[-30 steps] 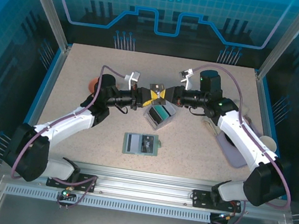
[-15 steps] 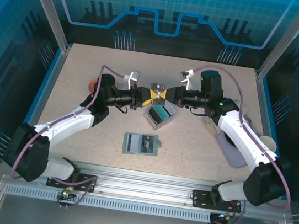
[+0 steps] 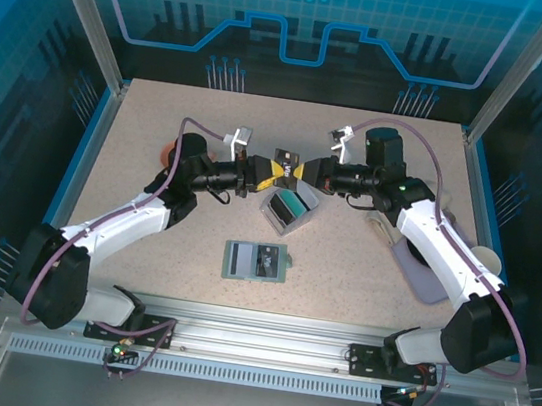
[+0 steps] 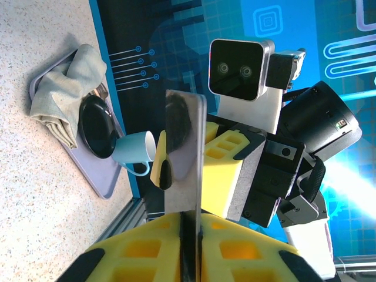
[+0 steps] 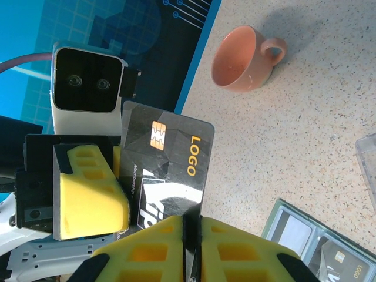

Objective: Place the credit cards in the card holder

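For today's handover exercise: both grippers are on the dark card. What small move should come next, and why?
Probably open the left gripper. It and the right gripper both clamp one dark card in mid-air; one must release before it can go to the open card holder.

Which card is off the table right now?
The dark chip card pinched between the left hand and right hand; the others lie below in the clear box and card holder.

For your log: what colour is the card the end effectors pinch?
Black card, gold chip and lettering; best in the right wrist view.
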